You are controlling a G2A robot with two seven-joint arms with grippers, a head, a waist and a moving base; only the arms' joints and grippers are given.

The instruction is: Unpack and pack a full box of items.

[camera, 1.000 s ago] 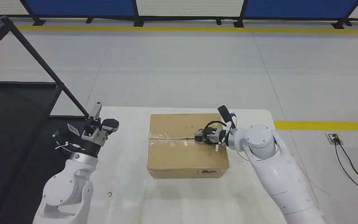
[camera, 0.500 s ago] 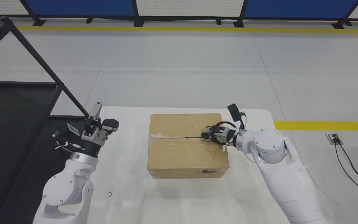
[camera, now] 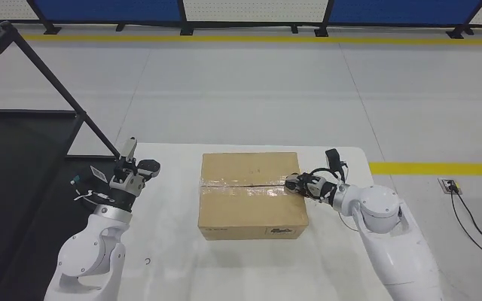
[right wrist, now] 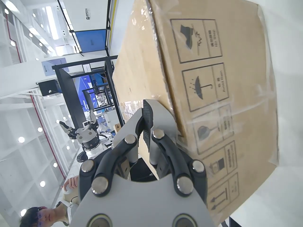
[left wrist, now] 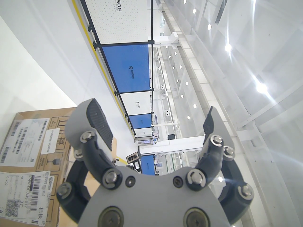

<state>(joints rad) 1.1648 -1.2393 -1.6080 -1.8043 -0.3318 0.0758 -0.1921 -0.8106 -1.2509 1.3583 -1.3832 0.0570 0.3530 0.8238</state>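
White table (camera: 173, 233). Taped box (camera: 252, 207) sits mid-frame, flaps closed. Right gripper (camera: 291, 183) at the seam's (camera: 241, 183) right end, jaws pinched together. Left gripper (camera: 139, 156) at frame left, jaws wide, empty. Best to follow the seam shallow and steady.

The contents of the box (camera: 252, 194) are hidden beneath its shut flaps. In the left wrist view the box is cut off by the picture's edge and partly covered by a finger of the left gripper (left wrist: 152, 113). In the right wrist view one lower corner of the box is cut off, and whether anything is pinched in the right gripper (right wrist: 145, 112) cannot be told. In the top view that gripper is too small for contact with the taped seam (camera: 241, 183) to be judged.
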